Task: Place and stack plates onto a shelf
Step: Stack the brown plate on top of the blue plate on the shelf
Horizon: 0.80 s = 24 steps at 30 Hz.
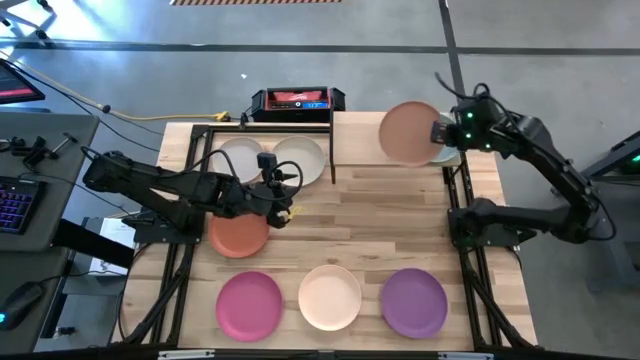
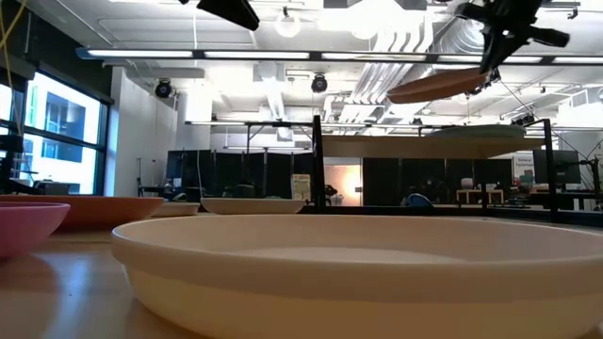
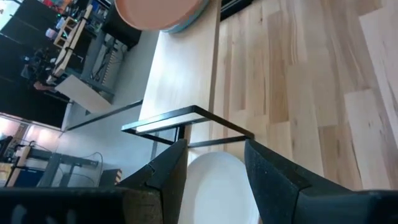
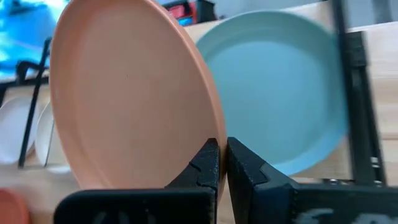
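My right gripper (image 4: 222, 162) is shut on the dusty pink plate (image 1: 408, 133), which hovers tilted over the mint green plate (image 4: 286, 87). The mint plate lies flat on the shelf's light-wood panel (image 1: 358, 140). My left gripper (image 3: 214, 146) is open and touches nothing. It hangs by the far right edge of the coral red plate (image 1: 238, 236) and looks toward the white plate (image 1: 238, 157) and cream plate (image 1: 302, 157), which lie under a thin black frame (image 3: 186, 118). The magenta (image 1: 250, 305), peach (image 1: 330, 297) and purple (image 1: 414, 303) plates lie along the near edge. My right gripper pinches the dusty pink plate's rim (image 4: 210, 127) between its two fingers, at the plate's right-hand edge, coming from the table's right side. The plate is lifted clear and tilted (image 2: 438, 87), with its free side toward the table's left, above the mint plate.
A black and red device (image 1: 297, 100) sits beyond the table's far edge. Black metal posts (image 1: 331, 150) stand between the framed plates and the shelf panel. Bare wood lies mid-table (image 1: 380, 220), between the shelf and the near row of plates.
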Tool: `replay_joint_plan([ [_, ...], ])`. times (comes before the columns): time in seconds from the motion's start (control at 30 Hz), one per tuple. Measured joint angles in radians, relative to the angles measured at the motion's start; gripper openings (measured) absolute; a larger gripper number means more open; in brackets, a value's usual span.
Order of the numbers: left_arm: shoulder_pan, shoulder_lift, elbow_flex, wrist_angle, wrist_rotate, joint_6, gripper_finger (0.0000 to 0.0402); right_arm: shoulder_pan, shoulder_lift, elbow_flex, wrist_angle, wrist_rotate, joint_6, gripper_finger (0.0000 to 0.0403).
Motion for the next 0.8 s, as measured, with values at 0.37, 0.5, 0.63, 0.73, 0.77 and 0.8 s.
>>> replay_joint_plan([
  [0.37,0.000,0.000,0.000,0.001,0.002,0.002,0.0149,-0.232,-0.015,0.000,-0.008,-0.051,-0.108,0.0000],
  [0.5,0.002,0.000,0.000,0.002,0.001,0.002,0.0149,-0.309,-0.015,0.000,-0.008,-0.094,-0.155,0.0000],
  [0.63,0.019,0.000,0.000,0.002,0.002,0.002,0.0149,-0.365,-0.009,0.000,-0.032,-0.119,-0.186,0.0000],
  [0.73,0.036,0.000,0.000,0.002,0.002,0.002,0.0149,-0.390,0.006,0.000,-0.066,-0.115,-0.202,0.0000],
  [0.77,0.042,0.000,0.000,0.002,0.002,0.002,0.0149,-0.394,0.012,0.000,-0.069,-0.114,-0.205,0.0000],
  [0.8,0.046,0.000,0.000,0.002,0.001,0.002,0.0149,-0.396,0.018,0.000,-0.068,-0.114,-0.205,0.0000],
])
